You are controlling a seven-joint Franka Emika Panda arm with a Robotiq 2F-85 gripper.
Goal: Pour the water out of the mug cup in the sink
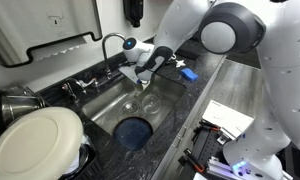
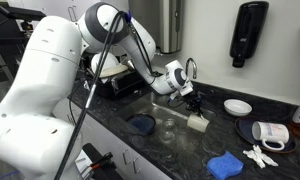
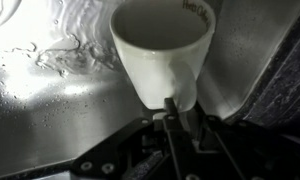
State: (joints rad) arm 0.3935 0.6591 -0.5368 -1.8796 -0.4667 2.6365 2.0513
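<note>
My gripper is shut on the mug cup, a pale cup with a round rim, gripped at its lower side. I see no water inside it. I hold it over the stainless-steel sink, whose floor is wet. In both exterior views the gripper hangs over the sink near its counter-side wall, with the mug cup below the fingers. I cannot tell how far the cup is tilted.
A clear glass and a dark blue round dish sit in the sink. The chrome faucet curves over it. A white plate, a blue sponge, a white bowl and a white cloth are on the countertop.
</note>
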